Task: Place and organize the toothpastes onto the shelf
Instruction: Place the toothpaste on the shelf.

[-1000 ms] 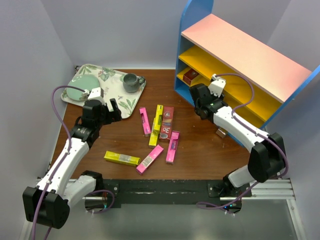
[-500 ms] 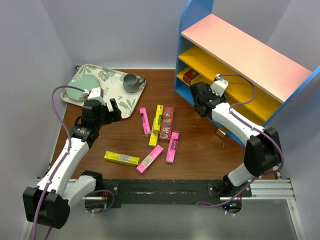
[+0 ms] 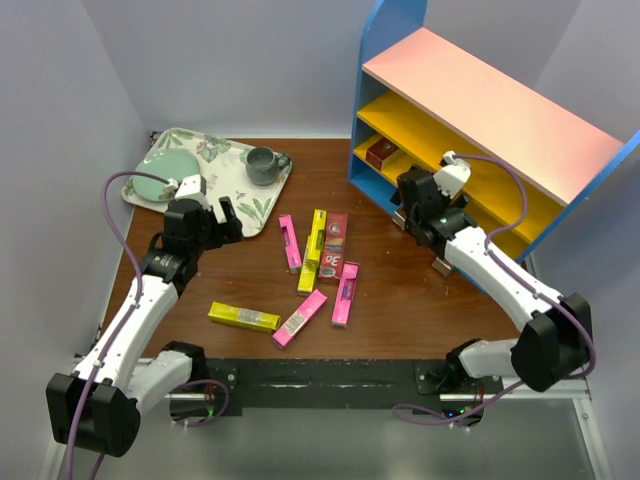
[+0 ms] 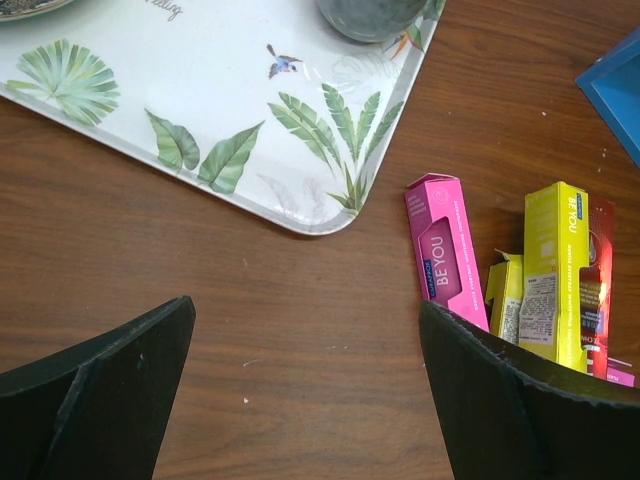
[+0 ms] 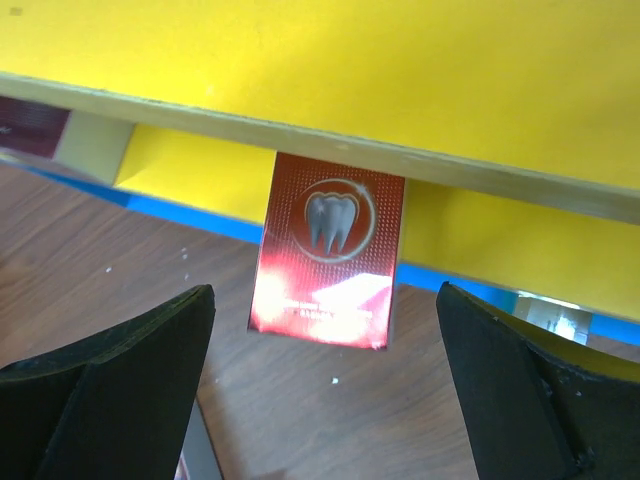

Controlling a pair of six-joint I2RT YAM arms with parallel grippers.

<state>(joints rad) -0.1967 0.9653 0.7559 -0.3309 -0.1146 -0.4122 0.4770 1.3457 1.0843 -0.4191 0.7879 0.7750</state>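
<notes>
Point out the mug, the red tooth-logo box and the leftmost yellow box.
Mug [image 3: 262,165]: top view, its middle.
Red tooth-logo box [image 5: 328,262]: right wrist view, front face.
Leftmost yellow box [image 3: 243,317]: top view, middle.

Three pink cartons [image 3: 289,243] [image 3: 300,318] [image 3: 344,293], three yellow cartons [image 3: 314,250] [image 3: 243,316], three dark red cartons [image 3: 336,233] [image 3: 380,152] [image 5: 325,260], one shelf [image 3: 480,95], one tray [image 3: 215,150], one cup [image 3: 263,165], one plate [image 3: 155,180]

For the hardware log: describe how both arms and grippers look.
The left arm and right arm both have white links and black joints, with a purple cable looping alongside each. The left gripper and right gripper each carry two broad, matte black fingers. Small white markings show on the left wrist joint.
</notes>
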